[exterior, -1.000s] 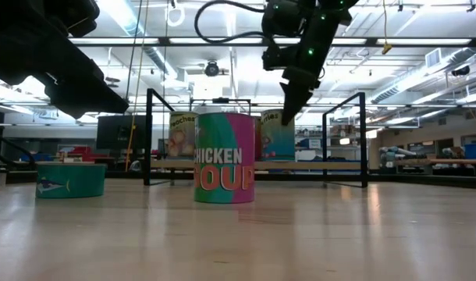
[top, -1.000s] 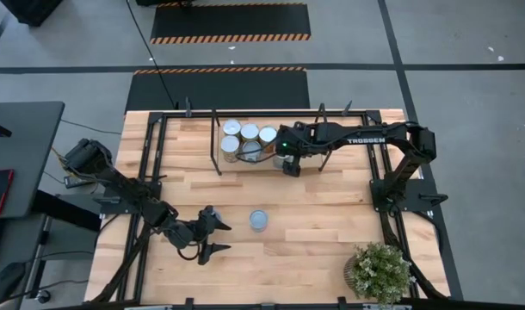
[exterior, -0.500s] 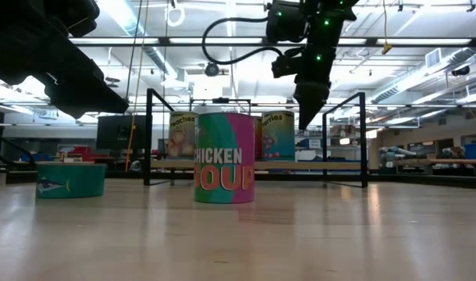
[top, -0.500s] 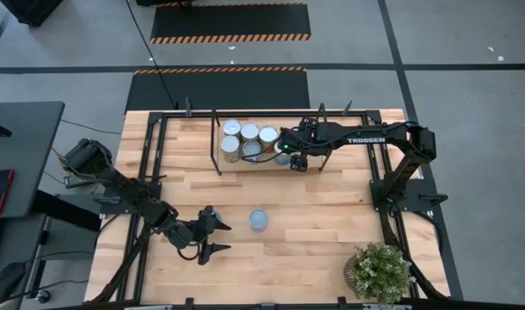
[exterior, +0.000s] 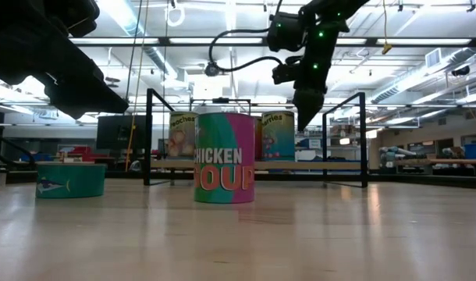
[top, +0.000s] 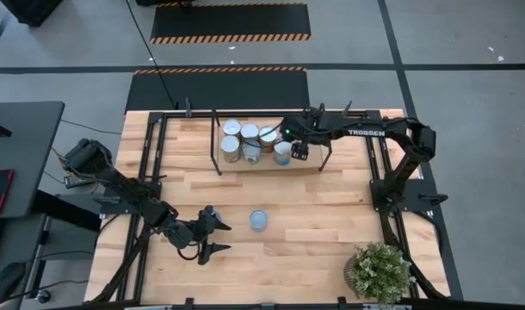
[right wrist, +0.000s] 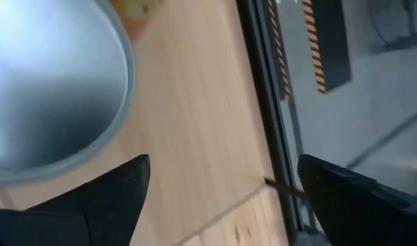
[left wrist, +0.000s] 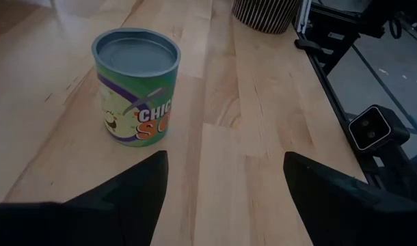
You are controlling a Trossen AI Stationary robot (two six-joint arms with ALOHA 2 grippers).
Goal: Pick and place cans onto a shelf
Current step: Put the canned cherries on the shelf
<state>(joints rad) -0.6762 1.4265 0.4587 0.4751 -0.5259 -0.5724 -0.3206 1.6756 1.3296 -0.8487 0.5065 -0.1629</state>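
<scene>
Several cans stand upright on their bases on the shelf (top: 241, 166) at the table's far middle; the rightmost one (top: 282, 152) also shows in the low view (exterior: 278, 136). My right gripper (top: 300, 152) hangs open just right of it, fingers pointing down (exterior: 303, 121); that can's silver top (right wrist: 51, 82) fills a corner of its wrist view. A green "chicken soup" can (top: 259, 220) stands alone on the table (left wrist: 136, 85). My left gripper (top: 221, 235) is open and empty, just left of it, fingers level.
A potted plant (top: 380, 270) stands at the near right corner. Black shelf uprights (exterior: 365, 139) rise around the shelf board. A low teal tin (exterior: 70, 179) shows at the left of the low view. Bare wood lies between the lone can and the shelf.
My right gripper has moved toward the table's right and far edges, off the rightmost can, which now stands uncovered on the shelf. My left arm has kept still.
</scene>
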